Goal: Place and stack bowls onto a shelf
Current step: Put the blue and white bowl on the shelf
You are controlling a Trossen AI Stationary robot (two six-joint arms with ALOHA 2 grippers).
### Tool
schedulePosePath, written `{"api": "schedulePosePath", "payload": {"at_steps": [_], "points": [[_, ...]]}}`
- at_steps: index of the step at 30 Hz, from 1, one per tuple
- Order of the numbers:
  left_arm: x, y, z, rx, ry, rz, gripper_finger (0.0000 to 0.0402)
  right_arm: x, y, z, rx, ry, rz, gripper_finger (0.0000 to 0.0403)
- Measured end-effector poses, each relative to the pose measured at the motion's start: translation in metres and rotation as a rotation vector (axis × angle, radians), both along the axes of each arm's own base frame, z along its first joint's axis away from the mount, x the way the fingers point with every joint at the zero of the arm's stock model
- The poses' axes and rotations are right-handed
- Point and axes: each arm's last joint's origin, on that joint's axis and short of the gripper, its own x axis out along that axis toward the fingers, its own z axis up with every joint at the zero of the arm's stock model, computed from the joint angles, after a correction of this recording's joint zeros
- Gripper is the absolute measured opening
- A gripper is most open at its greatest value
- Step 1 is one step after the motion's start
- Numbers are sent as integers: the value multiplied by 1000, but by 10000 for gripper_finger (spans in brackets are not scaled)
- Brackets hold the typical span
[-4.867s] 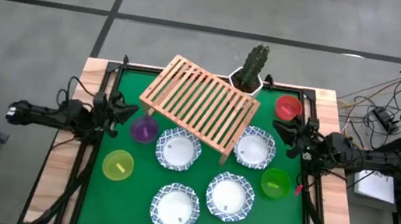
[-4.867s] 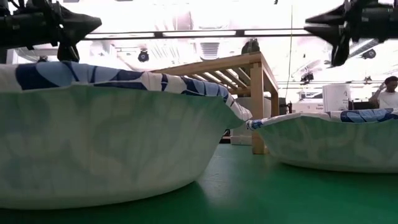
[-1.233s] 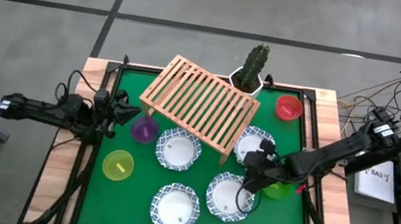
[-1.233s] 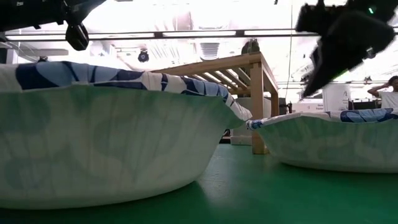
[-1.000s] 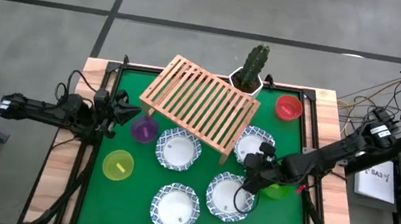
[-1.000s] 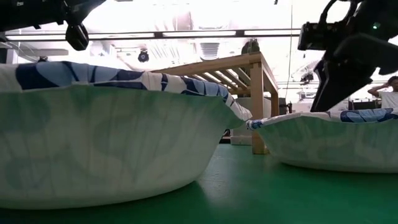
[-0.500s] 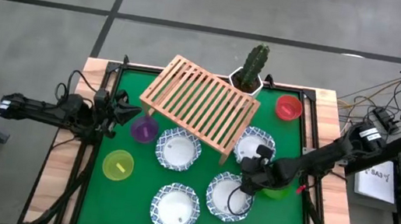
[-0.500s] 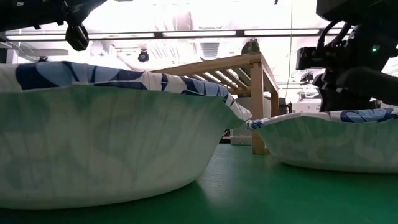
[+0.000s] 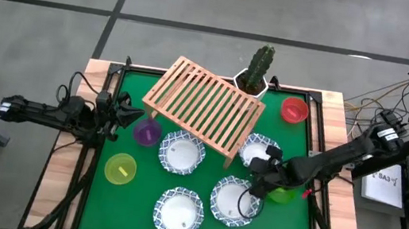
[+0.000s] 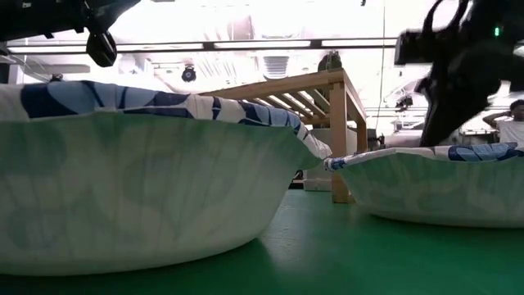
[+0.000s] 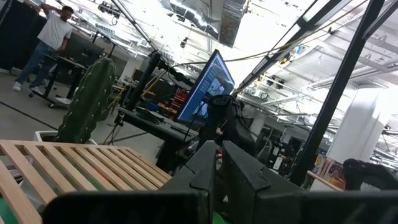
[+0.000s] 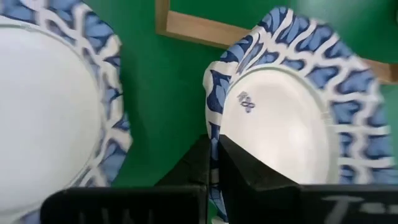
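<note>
Pinching the rim of a blue-patterned white bowl (image 12: 292, 118), my right gripper (image 12: 212, 163) has its two fingers drawn together with the thin rim wall between them, as the right wrist view shows. In the high view the right gripper (image 9: 256, 188) sits at the edge of that bowl (image 9: 234, 201), which rests on the green mat (image 9: 128, 200) just to the right of the shelf's near corner. A second patterned bowl (image 9: 260, 150) lies just in front of the gripper, and a green plastic bowl (image 9: 283, 191) lies right beside my wrist.

Risks, as I judge them:
- The grip covers only a narrow strip of rim. Lifting may tilt the bowl, and it may slip out.
- The rim looks thin and flexible. It may bend instead of carrying the bowl's weight.
- The neighbouring bowls stand near. A swing during the lift may knock them.
- The shelf (image 9: 204, 107) is just beside the lift path. A low lift may catch its near edge.

Orientation: the bowl sits upright, its opening facing up. It is round, so it has no long axis. The shelf's long axis runs diagonally across the mat, from the back left toward the front right.

My left gripper (image 9: 128, 112), closed, waits at the left edge near the purple bowl (image 9: 147, 132).
</note>
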Motion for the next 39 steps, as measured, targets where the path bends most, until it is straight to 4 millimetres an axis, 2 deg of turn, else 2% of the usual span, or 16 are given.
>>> {"api": "schedulePosePath", "payload": {"at_steps": [4, 12, 17, 24, 31, 34, 39], "points": [[0, 0, 0, 0, 0, 0, 11, -3, 0, 39, 44, 13, 9, 11], [0, 0, 0, 0, -1, 0, 11, -1, 2, 132, 120, -46, -15, 11], [0, 0, 0, 0, -1, 0, 11, -3, 1, 168, 135, -81, -30, 11], [0, 0, 0, 0, -1, 0, 11, -3, 2, 201, 165, -199, 41, 11], [0, 0, 0, 11, 1, 4, 11, 13, 6, 222, 109, -410, 230, 11], [0, 0, 0, 24, 3, 9, 11, 25, 5, 224, -10, -463, 277, 11], [0, 0, 0, 24, 4, 9, 11, 53, -4, 208, -251, -381, 298, 11]]}}
